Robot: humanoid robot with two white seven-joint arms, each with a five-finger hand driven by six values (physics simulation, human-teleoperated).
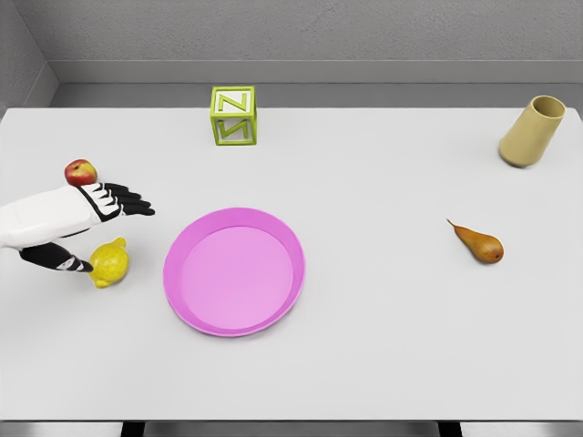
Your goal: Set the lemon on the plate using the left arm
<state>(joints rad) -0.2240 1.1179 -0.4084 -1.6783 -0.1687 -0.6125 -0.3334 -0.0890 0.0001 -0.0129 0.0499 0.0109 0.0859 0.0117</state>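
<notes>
Lemon (pixel 109 262) lying on the tabletop (pixel 383 328) near its left edge, just beside the pink plate (pixel 182 291) but not on it. Left robot hand (pixel 107 217) reaching in from the left edge, four fingers (pixel 127 200) stretched flat above and slightly behind the lemon, thumb (pixel 64 262) low at the lemon's left side, touching or nearly so. Hand spread apart, not clamped on anything. Apple (pixel 80 172) just behind the hand, close to the left edge. Plate sitting left of the middle, toward the near edge. Green letter block (pixel 233 116) by the far edge. Tan cup (pixel 532 132) upright at the far right corner. Brown pear (pixel 480 244) lying toward the right edge.
</notes>
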